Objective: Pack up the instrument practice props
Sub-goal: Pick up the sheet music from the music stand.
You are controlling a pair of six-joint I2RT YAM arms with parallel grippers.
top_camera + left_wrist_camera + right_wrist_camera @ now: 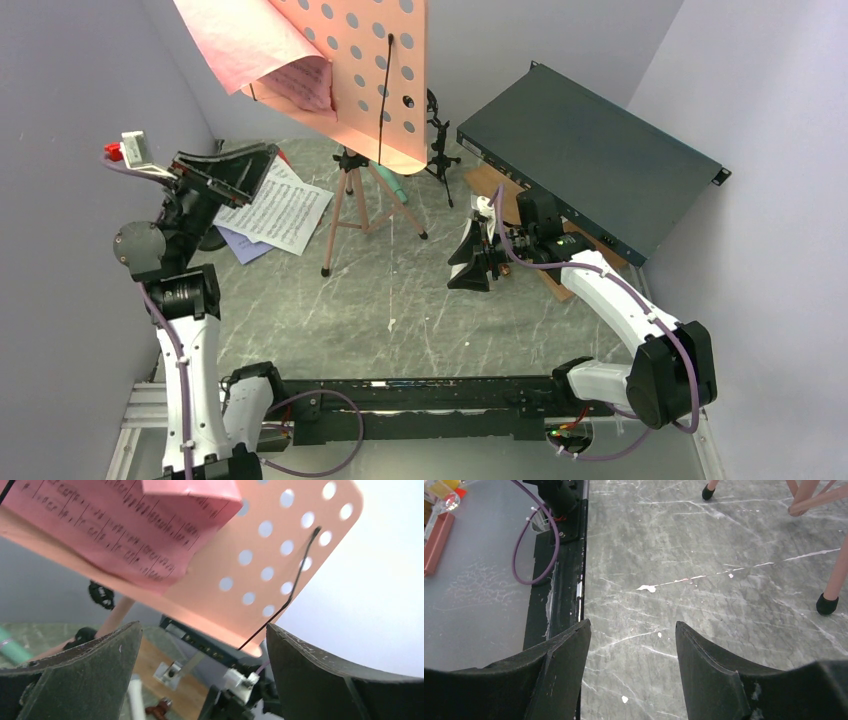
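On the top view, the pink music tripod stands at about 12 o'clock on the grey, marble-veined table. It has slim tubular legs with black rubber feet. Its flat sheet-metal desk is punched with rows of round holes and tilts towards the camera. A thin bent black wire runs down the face of the desk. A pale pink sheet-music page, soft and curling at its lower corner, lies against the desk.

At 10 o'clock a white printed sheet-music page lies flat on the table, overlapping a lavender page beneath it. A green cylindrical microphone lies behind the tripod legs. Just beside it, at 1 o'clock, stands a spindly black microphone mount.

The large dark green metal box, slab-shaped with a matt lid, fills the 2 o'clock corner. It sits partly on a flat brown wooden board.

The left gripper is raised at 10 o'clock above the pages. Its broad, matt black fingers are spread wide with nothing between them, and it points up at the underside of the desk. The right gripper hovers at 3 o'clock near the board. Its jaws are moderately apart and empty, with only scratched table showing between them.
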